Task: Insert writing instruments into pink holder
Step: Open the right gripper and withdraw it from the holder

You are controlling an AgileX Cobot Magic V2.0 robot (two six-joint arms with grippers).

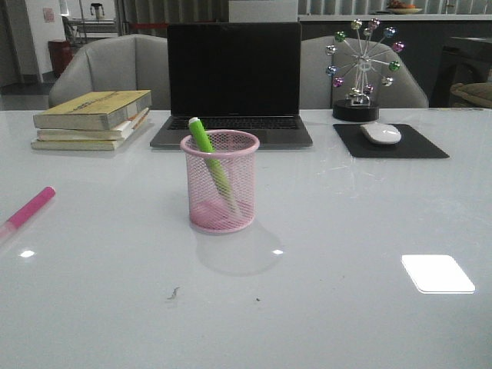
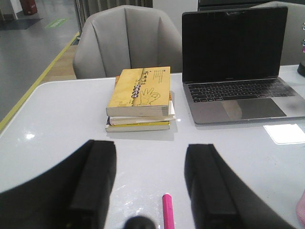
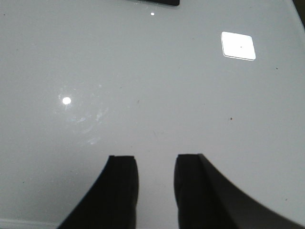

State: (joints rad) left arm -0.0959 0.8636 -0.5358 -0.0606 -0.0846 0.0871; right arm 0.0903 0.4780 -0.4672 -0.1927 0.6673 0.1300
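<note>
1. Glossy pale grey desk (image 1: 346, 307) fills the scene, with a stack of yellow-covered books (image 1: 94, 119), an open dark laptop (image 1: 233, 84) and a white mouse on a black mat (image 1: 381, 134) ranged along its far side before grey chairs.
2. The light pink wire-mesh cylindrical holder (image 1: 220, 181) stands upright at mid-desk, and the slim bright green marker (image 1: 210, 157) is already leaned inside it, its bright green end poking above the rolled rim.
3. The slim hot pink marker (image 2: 167, 210) is seen lying flat on the desk in the gap between the left fingers (image 2: 150, 186), slightly toward the right-hand finger, with its long axis running roughly straight ahead, away from the wrist.
4. The left fingers are spread wide apart and nothing is held; the marker is judged to be below them, not yet touched.
5. The right fingers (image 3: 153, 191) are parted by a narrow gap over bare desk, nothing held, and the left arm is judged much the nearer.
6. A smooth, round plastic barrel on a slick surface is judged liable to roll unless it is pinched squarely across its width.
</note>
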